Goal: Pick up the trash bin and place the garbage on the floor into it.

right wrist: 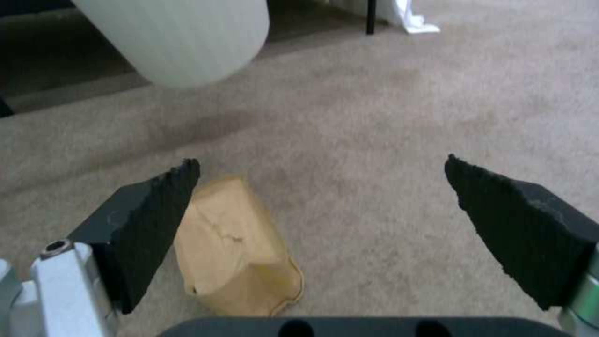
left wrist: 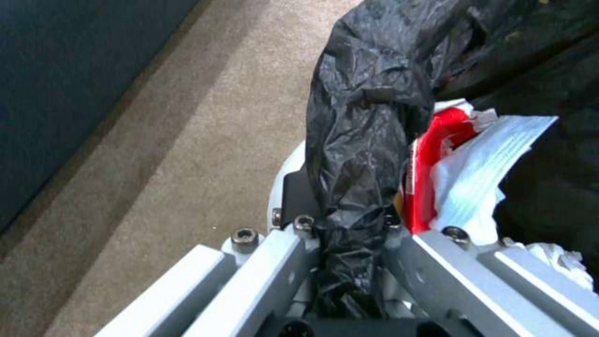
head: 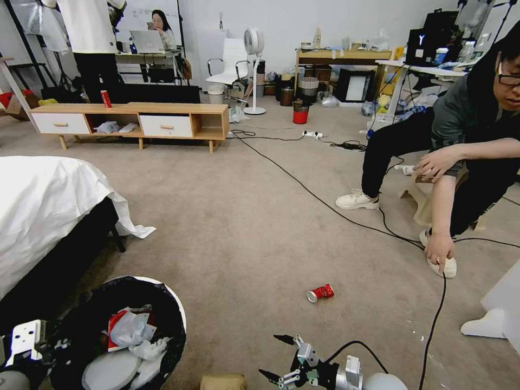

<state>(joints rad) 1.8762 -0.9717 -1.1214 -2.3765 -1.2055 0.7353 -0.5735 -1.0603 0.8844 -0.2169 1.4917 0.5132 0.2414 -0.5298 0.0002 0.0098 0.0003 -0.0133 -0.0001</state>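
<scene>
- The trash bin point(head: 162, 309) hangs clear of the floor point(head: 244, 216) at the robot's left, the left gripper point(left wrist: 349, 243) clamped on its black-bagged rim; tissues and a red packet lie inside.
- The right gripper point(head: 279, 357) hovers wide open and empty above the brown paper bag point(right wrist: 234, 248).
- The crushed red can point(head: 320, 293) lies farther ahead.

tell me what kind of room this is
Probably a lab or office staged as a bedroom: a white-sheeted bed and low wooden TV cabinet share the carpet with cluttered work desks and trailing black cables.
</scene>
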